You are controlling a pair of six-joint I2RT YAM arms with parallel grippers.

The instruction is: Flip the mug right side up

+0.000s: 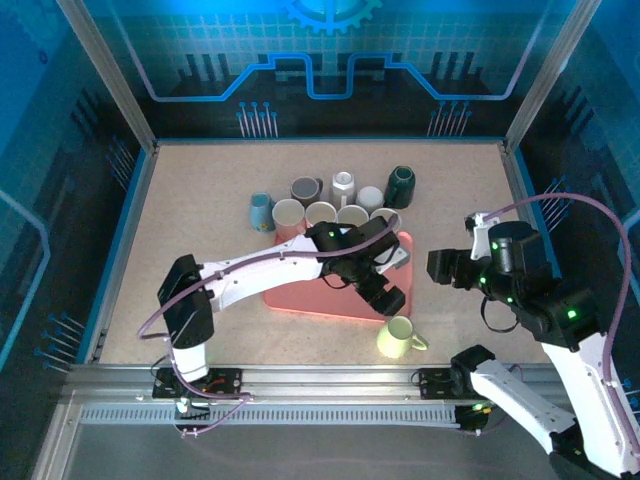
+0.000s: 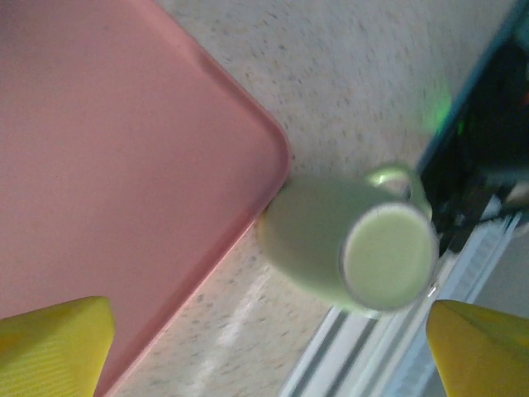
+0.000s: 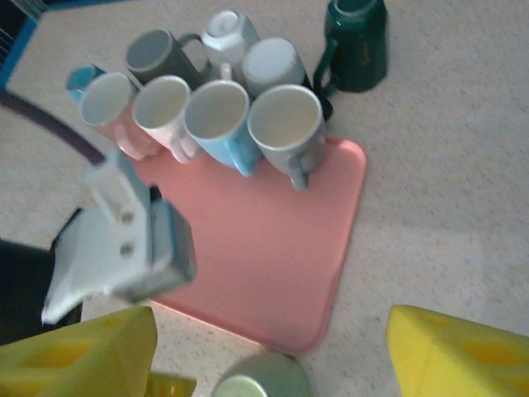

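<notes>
Here, left fingers [image 2: 58, 339] and right fingers [image 3: 463, 356] spread open; green mug [image 2: 314, 231] beside pink tray [image 2: 124, 165].

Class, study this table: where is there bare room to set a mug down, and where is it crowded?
Bare: the table left of the pink tray, the strip behind the mugs, and the tray's near half. Crowded: the tray's far edge, packed with mugs.

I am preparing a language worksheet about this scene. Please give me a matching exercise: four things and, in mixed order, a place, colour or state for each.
1 pale green mug
2 dark green mug
3 tray
4 left gripper

a pink
b open
c upside down, beside the tray's near corner
d behind the tray, far right

Pairs: 1c, 2d, 3a, 4b
</notes>
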